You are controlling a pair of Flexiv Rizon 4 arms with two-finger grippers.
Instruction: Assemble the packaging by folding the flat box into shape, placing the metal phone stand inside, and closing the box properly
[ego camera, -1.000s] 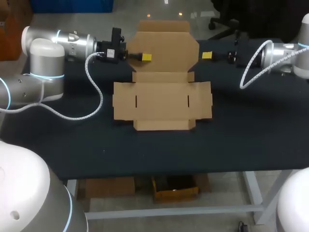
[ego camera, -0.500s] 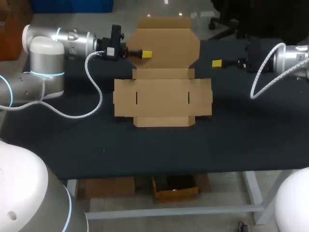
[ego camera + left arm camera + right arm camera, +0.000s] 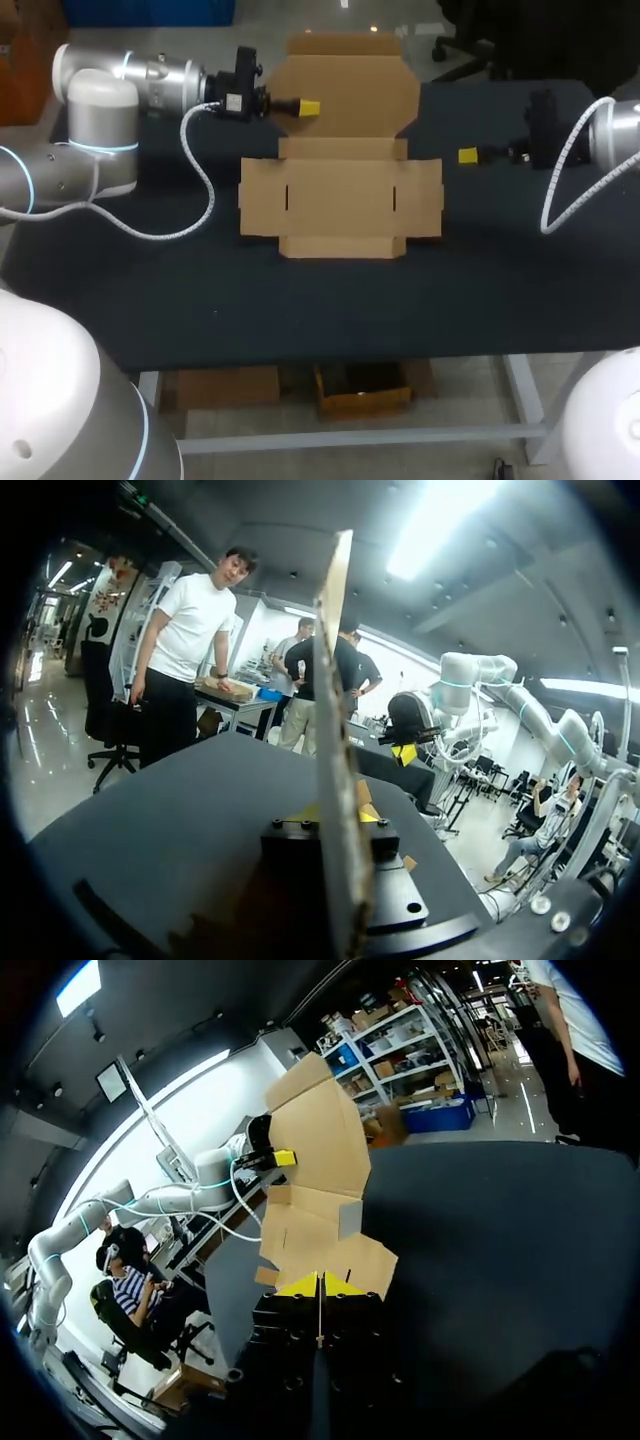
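Box (image 3: 340, 200): flat cardboard blank at the middle of the table (image 3: 300, 300), toward its far side.
Base: the near part of the box lies flat on the table, with a flap out to the left, one to the right and one along the near edge. It has two short slots, one toward each side.
Lid (image 3: 350, 85): the far panel of the box, raised off the table and standing up from the far edge of the base. The left wrist view shows it edge-on and upright.
Left arm (image 3: 100, 110): enters from the far left and lies across the far left part of the table.
Left end effector (image 3: 309, 107): at the left edge of the lid, gripping the lid, with one yellow tip on each face of the cardboard.
Right arm (image 3: 615, 135): enters from the right.
Right end effector (image 3: 467, 156): right of the box, near the far right corner of the base and apart from it, pointing left. It is closed, the yellow tips meet and it holds nothing.
Cable (image 3: 200, 190): white, runs from the left arm and loops over the table left of the box.
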